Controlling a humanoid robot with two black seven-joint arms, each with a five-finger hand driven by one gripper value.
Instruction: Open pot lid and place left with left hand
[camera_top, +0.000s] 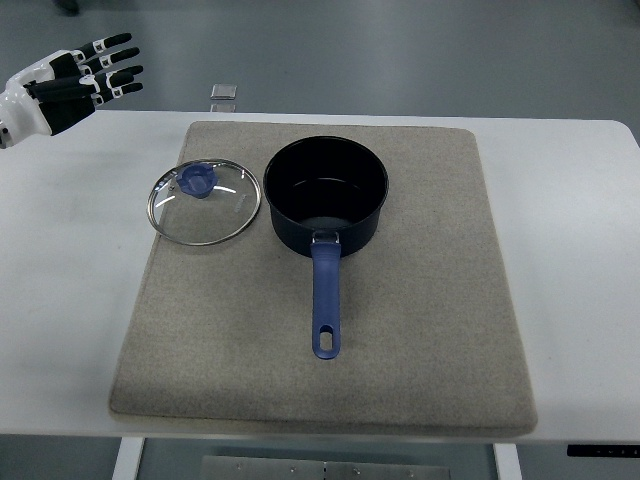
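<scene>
A dark blue pot (326, 194) stands open on the grey mat (420, 330), its blue handle pointing toward the near edge. The glass lid (204, 201) with a blue knob lies flat on the mat just left of the pot, close to its rim. My left hand (105, 68) is at the far left, raised beyond the table's far edge, well apart from the lid. Its fingers are spread and hold nothing. The right arm does not show.
The mat lies on a white table (570, 220). A small grey square object (224, 93) sits beyond the table's far edge, on the floor side.
</scene>
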